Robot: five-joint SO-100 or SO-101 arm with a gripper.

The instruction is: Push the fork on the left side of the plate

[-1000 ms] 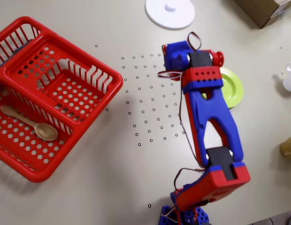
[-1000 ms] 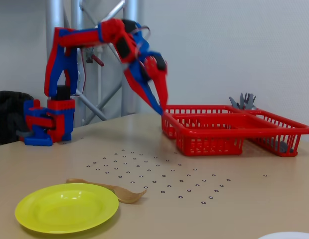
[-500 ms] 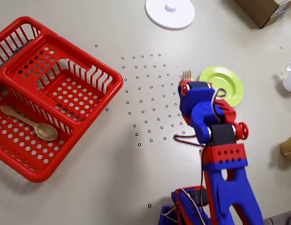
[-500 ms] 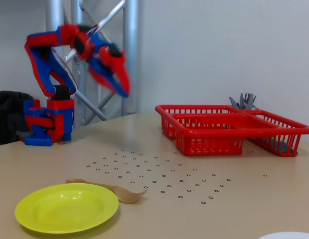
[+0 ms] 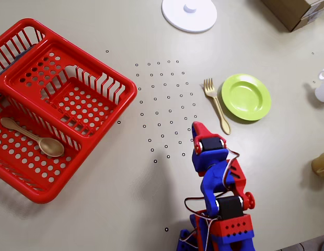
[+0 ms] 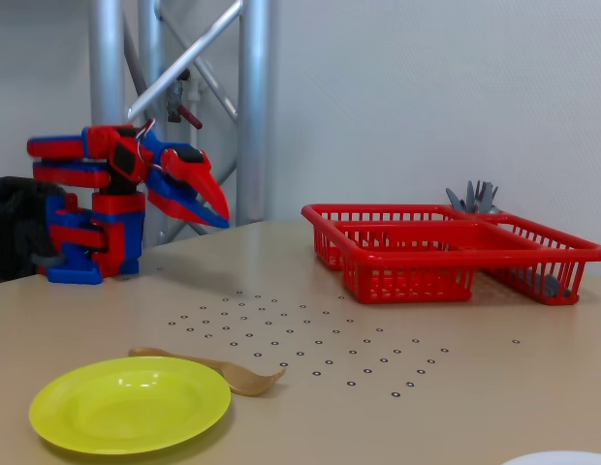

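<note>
One arm only, so no choice of side. Your gripper (image 5: 196, 127) sits folded back close to the base, raised off the surface (image 5: 125, 198) with nothing in it; in the fixed view (image 6: 221, 211) the two fingers come together at the tip, so read the jaws as pressed together and empty.

Next out from it lies the fork (image 5: 217, 104). In the overhead view it is up and slightly right of the gripper tip, near but not touching. Its long axis runs nearly straight away from the base, with a slight tilt: rounded handle end toward you and a little right, tines at the far end and a little left.

Beyond and right of the fork in that view is the plate (image 5: 246, 97). The fork lies just beside the plate's left rim, roughly parallel to it; the fixed view (image 6: 211, 366) shows the handle passing close behind the plate (image 6: 129, 405), and whether they touch cannot be told.

Judgement: the fork already lies left of the plate. Any further push would need a sideways contact across the handle, not along it.
</note>
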